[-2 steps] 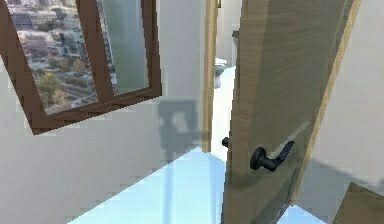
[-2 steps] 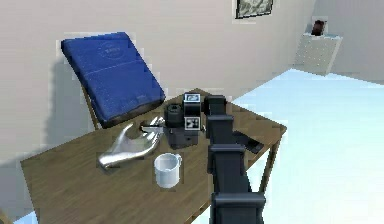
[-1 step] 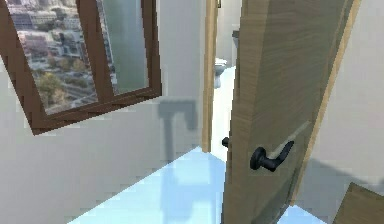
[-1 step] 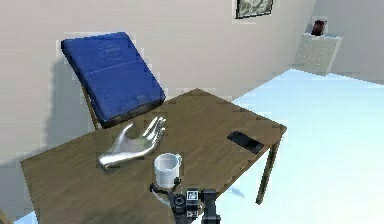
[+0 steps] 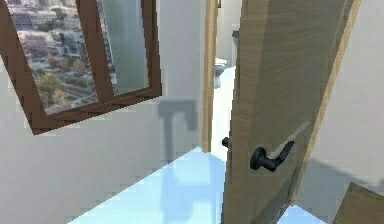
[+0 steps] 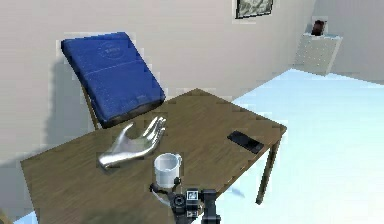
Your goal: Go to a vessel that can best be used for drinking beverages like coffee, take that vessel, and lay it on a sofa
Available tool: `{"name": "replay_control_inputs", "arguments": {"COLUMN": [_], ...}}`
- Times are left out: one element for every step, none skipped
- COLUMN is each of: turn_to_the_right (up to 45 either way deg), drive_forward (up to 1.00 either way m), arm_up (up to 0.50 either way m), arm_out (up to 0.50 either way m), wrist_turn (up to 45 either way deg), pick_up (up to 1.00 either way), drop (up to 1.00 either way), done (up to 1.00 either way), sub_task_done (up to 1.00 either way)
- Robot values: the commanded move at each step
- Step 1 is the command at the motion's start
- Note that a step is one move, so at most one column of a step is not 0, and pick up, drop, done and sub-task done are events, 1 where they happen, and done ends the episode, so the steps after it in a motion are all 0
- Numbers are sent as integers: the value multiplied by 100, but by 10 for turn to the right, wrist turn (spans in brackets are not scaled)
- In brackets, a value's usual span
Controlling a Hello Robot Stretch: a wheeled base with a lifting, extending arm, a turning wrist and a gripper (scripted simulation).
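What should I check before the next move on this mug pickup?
1. Mug upright on the table: ok.
2. Gripper at the table's near edge, close to the mug: ok.
3. Gripper holds the mug: cannot tell; the mug stands on the table right behind it.
4. Silver hand sculpture clear of the lift: cannot tell; it lies close beside the mug.
5. Dark flat object well away from the mug: ok.
6. Way ahead free for driving: not ok; a wooden door stands ajar close in front, with a wall and window beside it.
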Motion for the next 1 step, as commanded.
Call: {"name": "replay_control_inputs", "arguments": {"turn_to_the_right": [0], "drive_forward": [0], "arm_up": [10], "arm_out": [0], "wrist_turn": [0], "pick_up": [0], "drop": [0], "done": [0], "sub_task_done": [0]}}
